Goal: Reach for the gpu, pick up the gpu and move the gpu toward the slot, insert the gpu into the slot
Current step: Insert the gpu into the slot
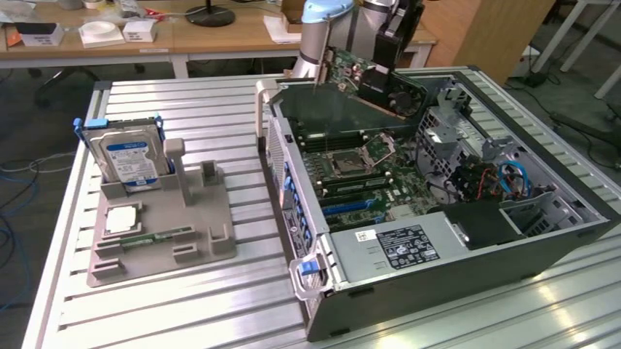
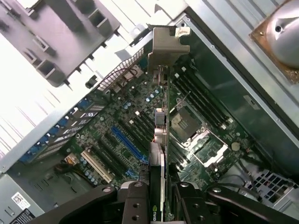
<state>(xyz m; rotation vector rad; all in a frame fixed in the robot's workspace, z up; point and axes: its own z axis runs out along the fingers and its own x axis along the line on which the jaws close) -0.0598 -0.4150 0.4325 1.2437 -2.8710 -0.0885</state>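
My tool (image 2: 161,189) is clamped on the gpu (image 2: 160,126). In the wrist view, the two dark fingers (image 2: 135,200) press on either face of the card, which I see edge-on with its pale metal bracket at the end away from me.

In the exterior view, the tool (image 1: 380,69) hangs from the arm (image 1: 325,22) over the far end of the open computer case (image 1: 408,291). It holds the gpu (image 1: 393,94) in the air, tilted, with the fan side facing the camera and the thin bracket standing up on the exterior view's left. The card is clear of the motherboard (image 1: 374,185) and is not seated in any slot.

Looking down past the card in the wrist view, its edge runs above the board between the row of expansion slots, including a long blue slot (image 2: 127,142), and the square processor socket (image 2: 187,123).

The case lies on its side on the slatted metal counter (image 1: 194,313) with its inside open upward. Well apart from it, toward the exterior view's left, a grey holder (image 1: 194,247) sits on the counter. A hard drive (image 1: 128,156) with a blue label stands upright in the holder, and a narrow green memory stick (image 1: 160,236) lies flat on it.
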